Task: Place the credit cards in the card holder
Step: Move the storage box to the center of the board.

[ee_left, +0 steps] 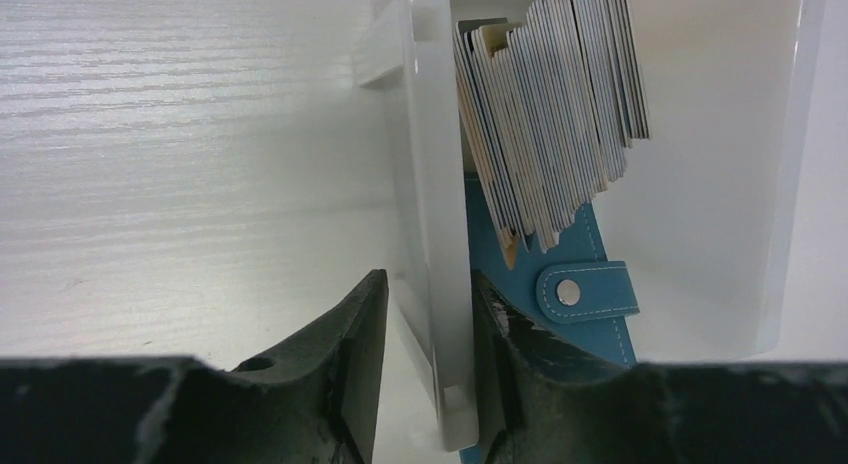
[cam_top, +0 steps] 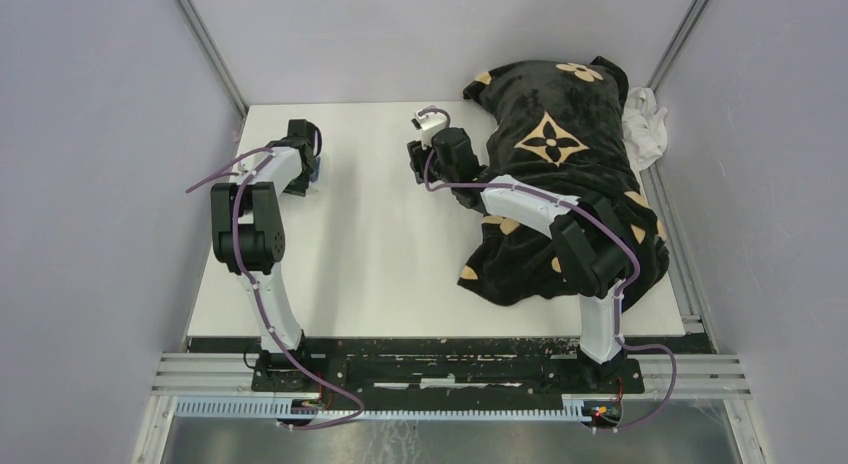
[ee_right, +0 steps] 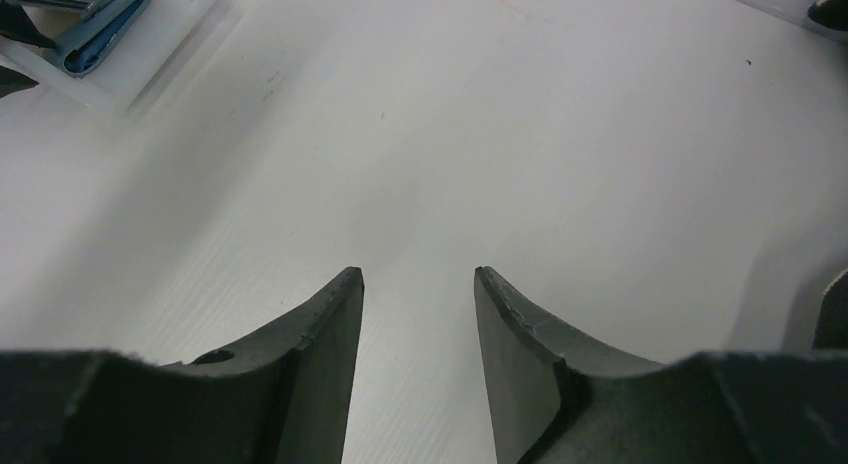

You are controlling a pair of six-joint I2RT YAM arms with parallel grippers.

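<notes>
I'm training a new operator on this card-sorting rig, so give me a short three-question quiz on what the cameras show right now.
1. True or false: the right gripper is holding a credit card.
2. Multiple choice: what does the left gripper straddle? A) a wall of the tray; B) a pen; C) a mug handle.
3. Fill in: with the credit cards in the tray lies a card holder coloured ____.

Key
1. False. Its jaws stand apart over bare table, with nothing between them.
2. A. One finger is outside the wall and the other inside.
3. Teal-blue.
</notes>
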